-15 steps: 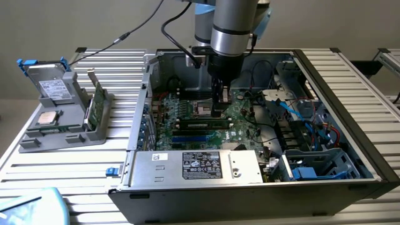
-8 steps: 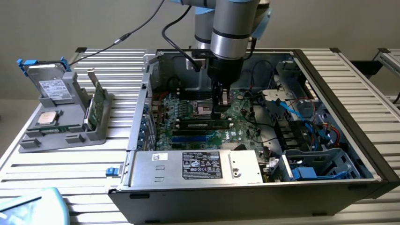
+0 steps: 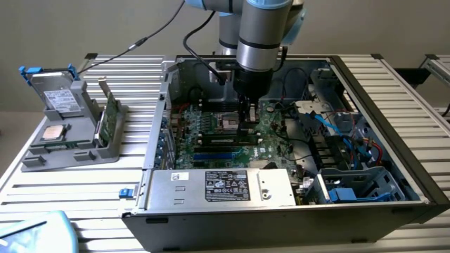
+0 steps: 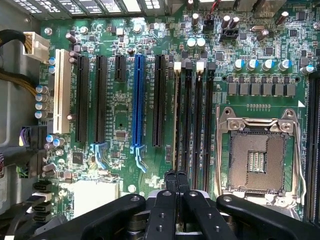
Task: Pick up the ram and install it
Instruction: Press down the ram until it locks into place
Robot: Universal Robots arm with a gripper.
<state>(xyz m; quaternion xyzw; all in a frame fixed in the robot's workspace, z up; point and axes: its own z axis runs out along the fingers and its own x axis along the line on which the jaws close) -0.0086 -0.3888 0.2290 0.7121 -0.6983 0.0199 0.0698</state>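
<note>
The ram (image 4: 176, 120) stands edge-on in one of the black memory slots (image 4: 197, 125) of the green motherboard (image 4: 120, 110), next to the empty processor socket (image 4: 257, 157). In the exterior view the ram (image 3: 225, 140) lies along the slots in the middle of the open computer case (image 3: 393, 158). My gripper (image 4: 176, 175) is shut, its black fingertips together right over one end of the stick; whether they touch it I cannot tell. From outside, the gripper (image 3: 246, 126) points straight down into the case onto the board.
A grey holder (image 3: 70, 147) on the exterior view's left carries a boxy drive (image 3: 60, 97), a square processor (image 3: 52, 132) and upright green sticks (image 3: 105, 121). The power supply (image 3: 225, 187) and cables (image 3: 338, 126) crowd the case around the arm.
</note>
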